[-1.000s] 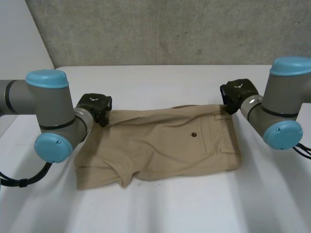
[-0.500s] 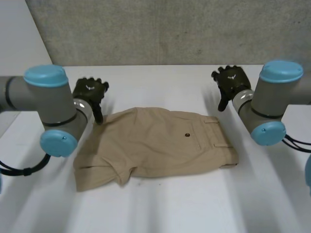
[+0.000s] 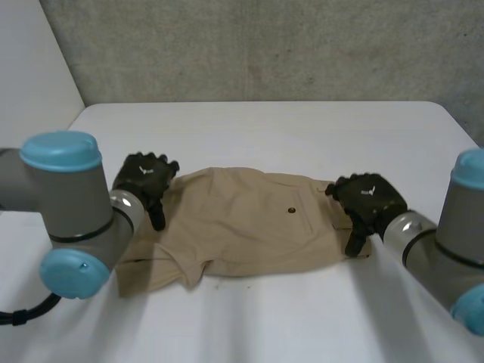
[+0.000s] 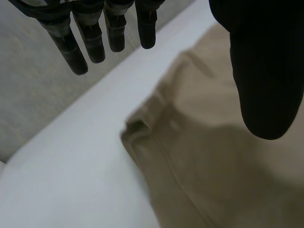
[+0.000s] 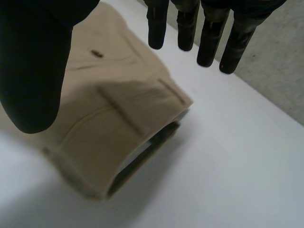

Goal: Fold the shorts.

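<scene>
Since half a second before, the right hand is seen to have been brought back from the far side of the table (image 3: 265, 128) and lowered to its end of the shorts (image 3: 242, 231). The left hand (image 3: 146, 180) is held over the leg end, the right hand (image 3: 366, 201) over the waistband end. Each is spread, fingers straight and thumb well apart, with nothing pinched. The shorts are laid flat between the two hands. For a clean fold, the edge under each palm should be pinched through all its layers together. The rumpled leg corner beside the left arm is best smoothed first, lest it be trapped inside.
</scene>
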`<action>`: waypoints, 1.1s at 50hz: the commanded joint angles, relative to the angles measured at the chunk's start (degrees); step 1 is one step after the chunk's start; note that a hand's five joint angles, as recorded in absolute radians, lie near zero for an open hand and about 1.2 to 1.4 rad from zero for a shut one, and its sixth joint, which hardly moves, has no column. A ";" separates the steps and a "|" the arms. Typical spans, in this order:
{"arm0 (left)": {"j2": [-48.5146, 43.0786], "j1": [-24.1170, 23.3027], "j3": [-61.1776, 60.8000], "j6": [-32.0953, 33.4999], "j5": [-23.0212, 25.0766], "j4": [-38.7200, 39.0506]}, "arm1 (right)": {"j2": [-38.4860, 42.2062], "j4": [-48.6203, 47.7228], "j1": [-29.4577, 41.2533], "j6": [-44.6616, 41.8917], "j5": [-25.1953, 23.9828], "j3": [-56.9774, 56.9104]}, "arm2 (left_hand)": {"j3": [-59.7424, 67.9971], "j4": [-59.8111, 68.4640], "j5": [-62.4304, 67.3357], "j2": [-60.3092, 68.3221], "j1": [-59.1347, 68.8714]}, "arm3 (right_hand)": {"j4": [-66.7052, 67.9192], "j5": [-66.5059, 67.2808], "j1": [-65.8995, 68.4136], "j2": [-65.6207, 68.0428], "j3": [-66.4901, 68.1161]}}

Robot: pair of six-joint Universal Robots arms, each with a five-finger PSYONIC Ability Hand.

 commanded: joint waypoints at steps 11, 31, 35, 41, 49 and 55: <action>-6.56 1.48 -0.26 0.69 -6.34 3.90 | 3.45 -12.04 -0.44 -0.97 1.49 5.78 | -0.36 0.18 -0.26 0.39 -0.13 | 65.03 64.40 67.28 64.92 64.91; 8.72 -3.26 -9.75 -0.37 -6.08 2.67 | -2.62 -10.82 -18.01 -19.77 5.37 6.93 | -1.54 -1.00 -1.44 -0.79 -1.31 | 65.09 64.47 67.34 64.98 64.97; 11.71 -3.43 -10.10 -0.46 -6.08 2.75 | -6.04 -10.29 -17.84 -23.38 3.09 4.74 | -1.54 -1.00 -1.44 -0.79 -1.31 | 65.09 64.47 67.34 64.98 64.97; 14.79 -3.61 -9.84 -0.46 -6.08 2.75 | -9.56 -10.12 -10.39 -24.61 -3.15 0.43 | -1.21 -0.67 -1.10 -0.45 -0.97 | 65.09 64.47 67.34 64.98 64.97; 15.76 -4.40 -10.10 -0.46 -6.26 2.75 | -7.91 -9.07 9.28 -27.76 -13.24 -1.60 | -1.21 -0.67 -1.10 -0.45 -0.97 | 65.09 64.47 67.34 64.98 64.97; 15.59 -5.54 -10.19 -0.46 -6.34 2.84 | 0.09 -6.61 19.07 -37.61 -18.53 -1.42 | -1.21 -0.67 -1.10 -0.45 -0.97 | 65.09 64.47 67.34 64.98 64.97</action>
